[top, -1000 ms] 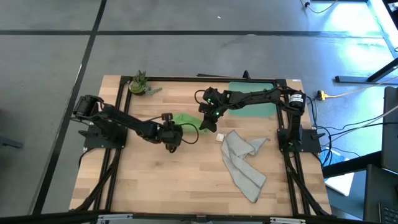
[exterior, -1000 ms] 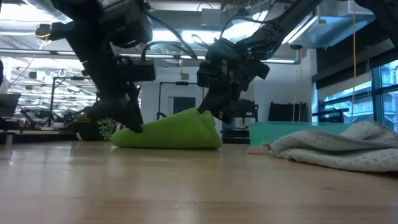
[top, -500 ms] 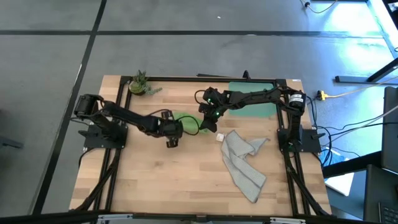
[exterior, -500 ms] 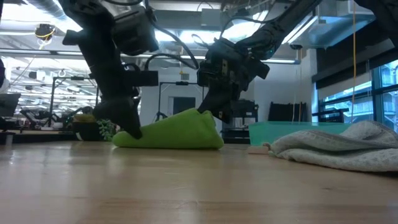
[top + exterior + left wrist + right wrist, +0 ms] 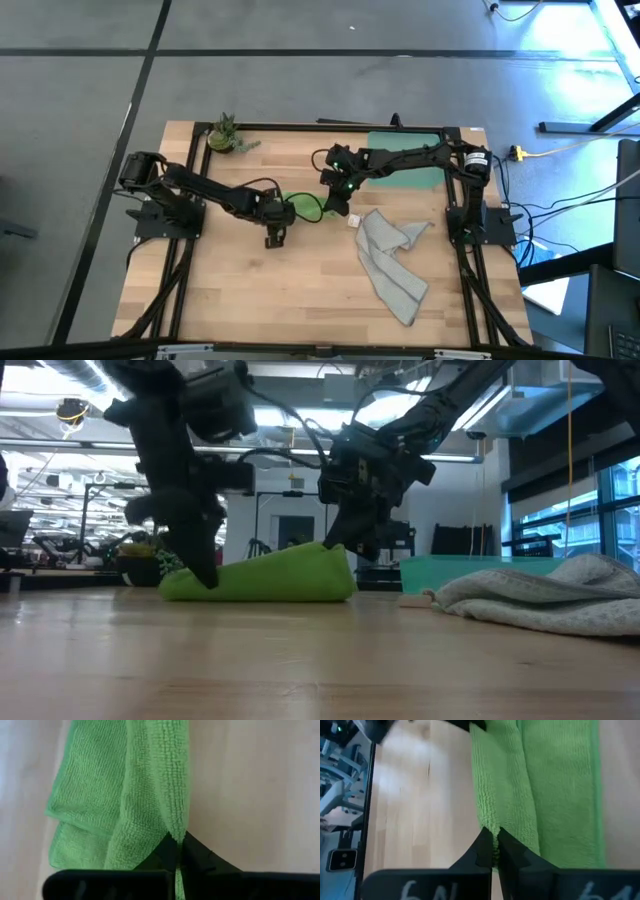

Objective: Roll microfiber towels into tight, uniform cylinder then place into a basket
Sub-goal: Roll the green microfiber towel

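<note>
Towels: green towel point(image 5: 303, 203) lies loosely folded mid-table between both grippers; grey towel point(image 5: 390, 255) crumpled to the right, untouched, well apart from the green one.
Table: bare wood point(image 5: 250, 290) in front, free for rolling.
Basket: teal tray point(image 5: 405, 160) at the far right, partly under the right arm. Nothing visible in it; low view shows only its rim point(image 5: 470, 565).
Plant: small pot point(image 5: 223, 135) at the far left corner, out of the way.
Left gripper point(image 5: 176, 851): jaws together, clamped on a fold edge at the green towel's left end, down at table level.
Right gripper point(image 5: 492, 845): jaws together, pinching a fold edge at the towel's right end. In low view that end stands higher than the left.
Step, my read: both ends gripped, setting up the fold or roll of the green towel. No cylinder yet, just a loose wedge-shaped bundle.
Doing it well: keep the two ends level and under light tension so the layers stay aligned; turn both ends at the same rate or the roll cones. Edges look uneven in the left wrist view, so square them first.
Risk: thin pinch on a single fold; cloth could slip out mid-roll.
Writing: partial white marks on the right gripper body in its wrist view, not legible. No brands readable elsewhere.
</note>
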`<move>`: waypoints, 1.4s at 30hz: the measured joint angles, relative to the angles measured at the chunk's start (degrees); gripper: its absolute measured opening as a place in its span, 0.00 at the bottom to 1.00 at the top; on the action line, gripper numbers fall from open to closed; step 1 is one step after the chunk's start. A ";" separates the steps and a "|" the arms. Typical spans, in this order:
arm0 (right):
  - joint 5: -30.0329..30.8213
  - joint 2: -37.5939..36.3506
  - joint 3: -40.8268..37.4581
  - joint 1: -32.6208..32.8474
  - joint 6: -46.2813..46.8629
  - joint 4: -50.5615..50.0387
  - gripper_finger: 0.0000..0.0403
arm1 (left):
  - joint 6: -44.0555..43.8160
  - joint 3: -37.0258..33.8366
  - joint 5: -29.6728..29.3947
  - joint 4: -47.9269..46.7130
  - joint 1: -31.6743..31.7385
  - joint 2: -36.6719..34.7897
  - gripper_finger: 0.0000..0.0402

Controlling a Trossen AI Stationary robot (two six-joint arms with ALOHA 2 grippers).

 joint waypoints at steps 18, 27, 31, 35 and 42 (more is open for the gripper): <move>12.93 0.03 0.07 1.66 -2.73 -1.14 0.02 | 3.49 9.53 14.94 -12.87 3.70 0.02 0.00; 12.74 4.49 0.11 1.41 -3.11 2.37 0.02 | 3.46 9.49 16.15 -13.56 4.42 0.07 0.00; 13.00 4.76 0.11 1.37 -3.76 2.35 0.02 | 3.04 9.49 15.19 -13.59 4.43 0.07 0.00; 13.65 4.76 0.04 1.30 -4.21 2.06 0.02 | 0.65 9.47 13.39 -13.83 5.95 0.08 0.00; 14.20 4.85 0.00 1.37 -4.47 1.87 0.02 | -2.99 9.47 16.94 -14.24 10.82 3.68 0.00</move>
